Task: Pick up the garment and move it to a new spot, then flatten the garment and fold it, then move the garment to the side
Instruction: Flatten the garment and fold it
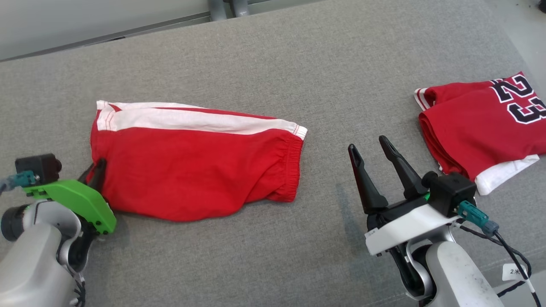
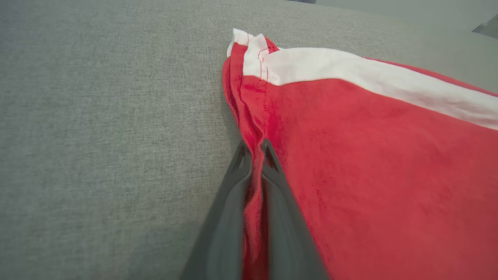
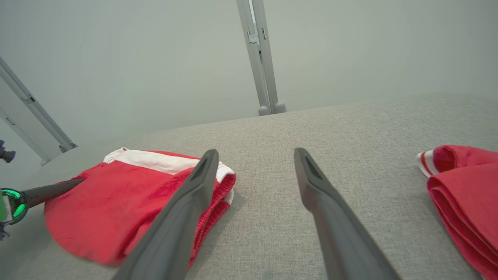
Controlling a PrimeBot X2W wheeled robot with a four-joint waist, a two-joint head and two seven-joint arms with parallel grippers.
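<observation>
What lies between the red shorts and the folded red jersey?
In the head view, bare grey surface lies between the shorts and the jersey, with the open right gripper in that gap.

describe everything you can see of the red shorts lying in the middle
The red shorts look like soft knit cloth, with a white stripe along the far edge and a gathered elastic waistband at the right end. They lie mostly flat, slightly rumpled, on the grey fabric surface. The left tool is shut on their left edge; the right tool stands open, apart from them.
</observation>
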